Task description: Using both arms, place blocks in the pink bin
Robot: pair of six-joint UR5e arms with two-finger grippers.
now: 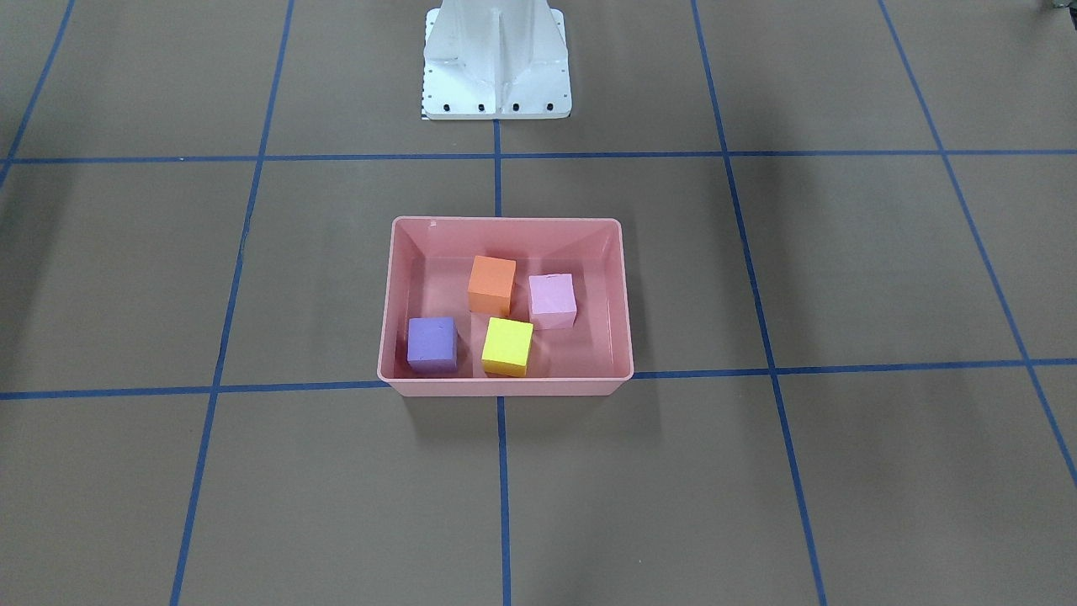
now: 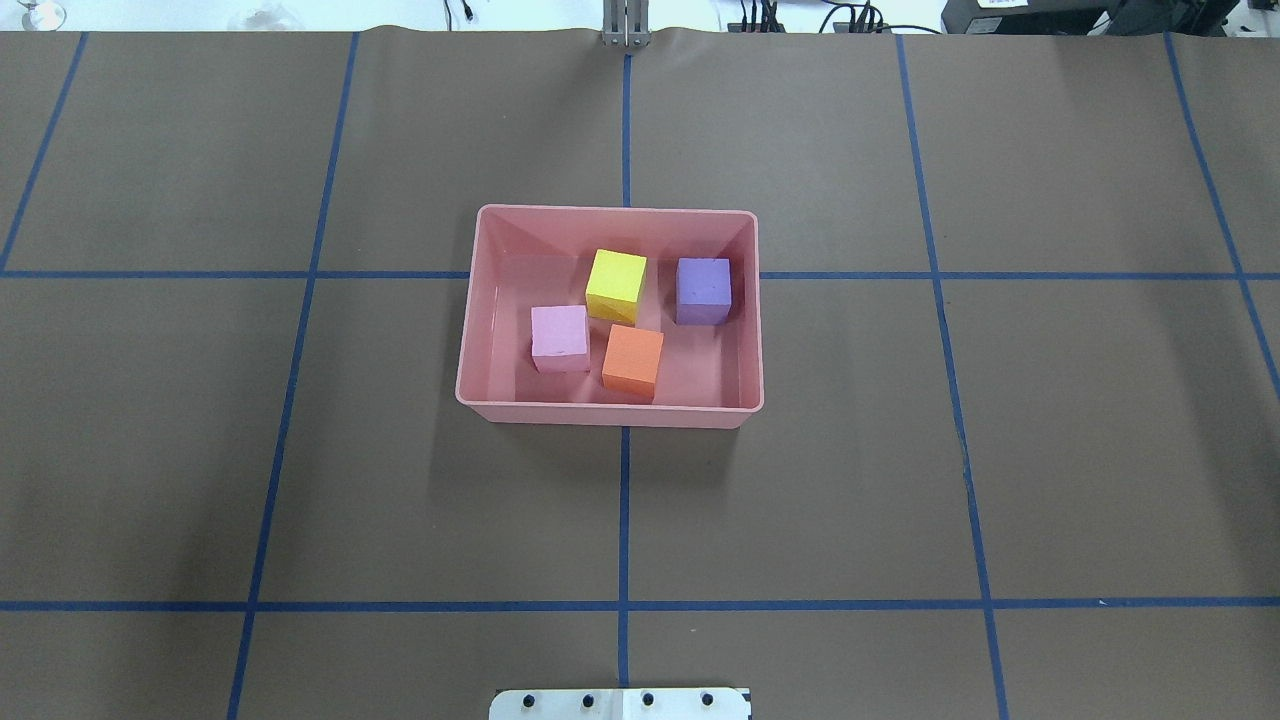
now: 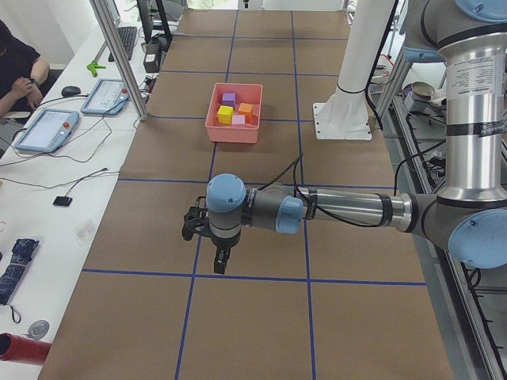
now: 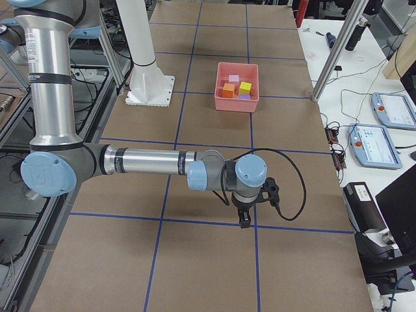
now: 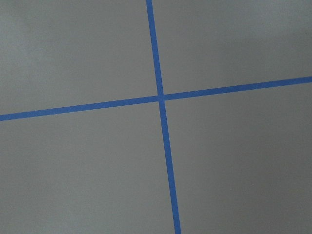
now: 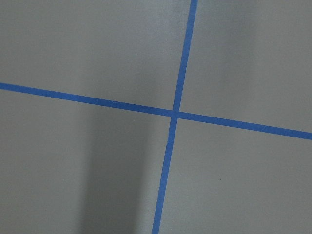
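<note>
The pink bin [image 1: 505,385] stands at the middle of the table, also seen from overhead [image 2: 610,415]. Inside it lie the orange block [image 1: 492,284], the yellow block [image 1: 507,345], the purple block [image 1: 432,342] and the light pink block [image 1: 552,300], all resting on its floor. My left gripper [image 3: 220,257] hangs over bare table far from the bin, pointing down. My right gripper [image 4: 244,218] does the same at the other end. Both show only in the side views, so I cannot tell whether they are open or shut. Both wrist views show only tape lines.
The white base pedestal [image 1: 496,59] stands behind the bin. Blue tape lines [image 2: 624,520] grid the brown table. Teach pendants [image 3: 47,127] and cables lie on the side bench, where a seated person [image 3: 16,71] shows.
</note>
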